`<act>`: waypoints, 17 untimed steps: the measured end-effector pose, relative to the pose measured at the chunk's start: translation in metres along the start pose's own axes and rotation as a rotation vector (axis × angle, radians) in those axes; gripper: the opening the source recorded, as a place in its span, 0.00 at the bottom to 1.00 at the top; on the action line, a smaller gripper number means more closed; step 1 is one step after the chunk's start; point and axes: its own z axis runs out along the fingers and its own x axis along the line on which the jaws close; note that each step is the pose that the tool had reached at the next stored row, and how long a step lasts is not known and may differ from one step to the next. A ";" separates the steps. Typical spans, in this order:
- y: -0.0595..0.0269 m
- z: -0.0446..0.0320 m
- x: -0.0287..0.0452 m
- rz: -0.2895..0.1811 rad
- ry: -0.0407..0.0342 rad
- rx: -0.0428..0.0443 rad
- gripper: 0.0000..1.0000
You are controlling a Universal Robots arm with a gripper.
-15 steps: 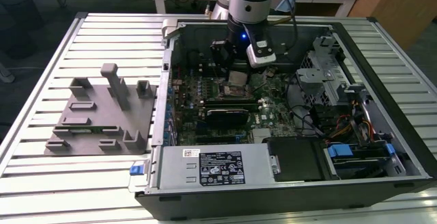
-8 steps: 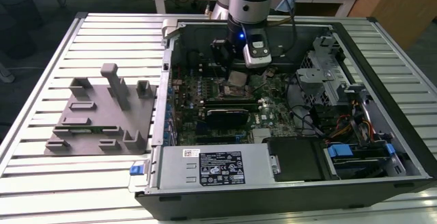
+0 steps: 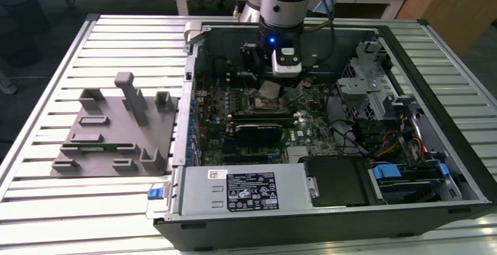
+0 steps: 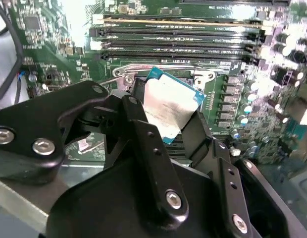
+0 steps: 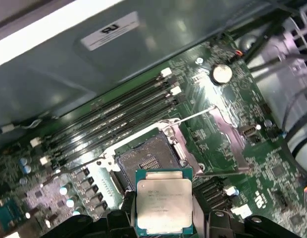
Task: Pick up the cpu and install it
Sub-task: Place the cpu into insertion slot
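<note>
- One end effector (image 4: 166, 119) is clamped on the cpu (image 5: 164, 206), pinching its opposite edges.
- Just beyond and below it, the open socket (image 5: 148, 161) lies apart from the cpu, which is slightly skewed to its frame.
- Memory slots (image 5: 119, 119) run farther off.

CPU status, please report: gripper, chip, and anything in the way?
Status: gripper shut on the cpu. Not seated, held near the socket. Socket open, metal frame swung back, nothing blocking.
</note>
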 end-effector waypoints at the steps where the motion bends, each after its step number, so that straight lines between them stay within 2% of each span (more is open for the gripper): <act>1: 0.0000 0.0000 0.0000 0.017 0.0001 0.0004 0.55; 17: 0.0000 0.0006 0.0000 0.272 0.0006 0.0065 0.55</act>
